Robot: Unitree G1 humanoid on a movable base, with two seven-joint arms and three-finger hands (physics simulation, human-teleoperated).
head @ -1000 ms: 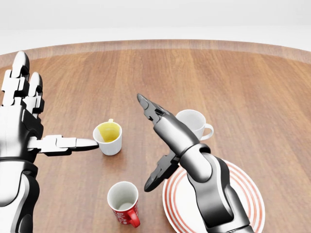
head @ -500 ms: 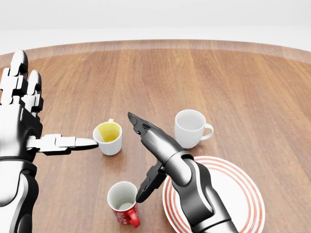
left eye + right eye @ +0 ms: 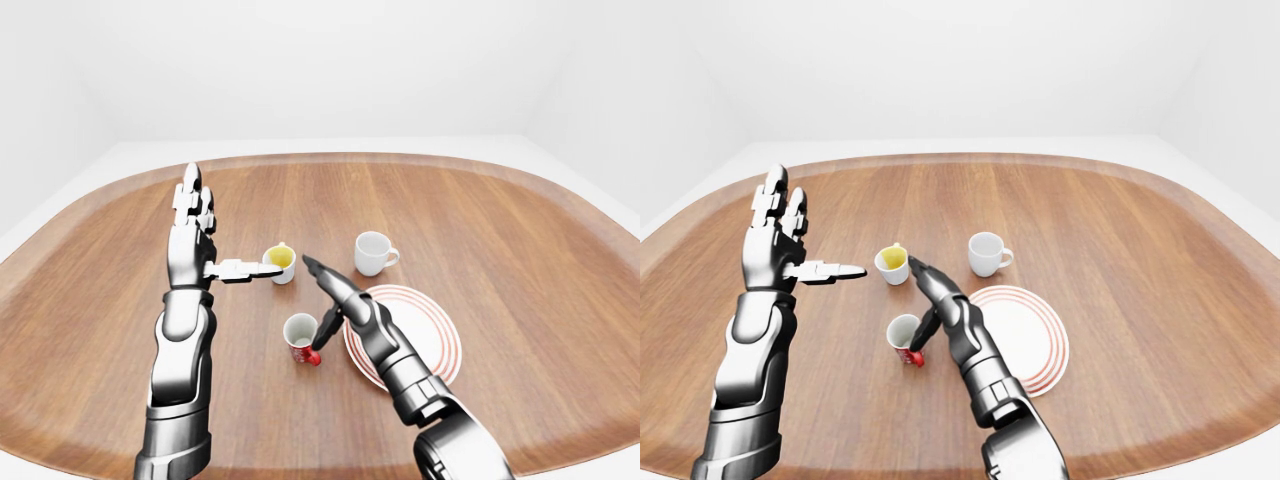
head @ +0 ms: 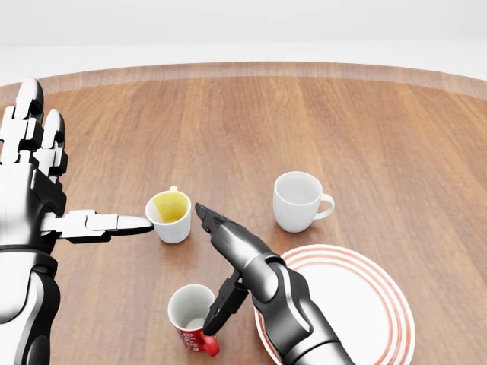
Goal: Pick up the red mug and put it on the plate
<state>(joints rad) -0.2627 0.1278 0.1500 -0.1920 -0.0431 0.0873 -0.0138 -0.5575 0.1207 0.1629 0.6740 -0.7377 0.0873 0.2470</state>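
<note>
Fingers (image 4: 30,114) of the left hand (image 4: 34,182) are standing spread and upright at the far left of the head view, well to the left of the red mug (image 4: 194,319), with the thumb reaching sideways until its tip is just beside the yellow-lined cup (image 4: 170,216); whether it is actually touching that rim I cannot tell, and nothing is being held. Moving right, the red mug is sitting upright on the worktop (image 4: 365,129), below the yellow-lined cup and just left of the plate (image 4: 365,304), its red handle turned toward the bottom of the view. Right beside the mug, the right hand (image 4: 224,266) is reaching in with fingers spread, the long ones pointing up past the mug toward the yellow-lined cup and the thumb hanging down by the mug's right side, not yet closed on it. Further right, above the plate, a white cup (image 4: 298,199) is standing clear. The approach to the grasp looks to be the step in hand; the next move probably calls for lowering the hand around the mug and closing on it without tipping it. Compared with half a second ago, the right hand is sitting lower and nearer the mug, while the left hand and the cups are unchanged.
</note>
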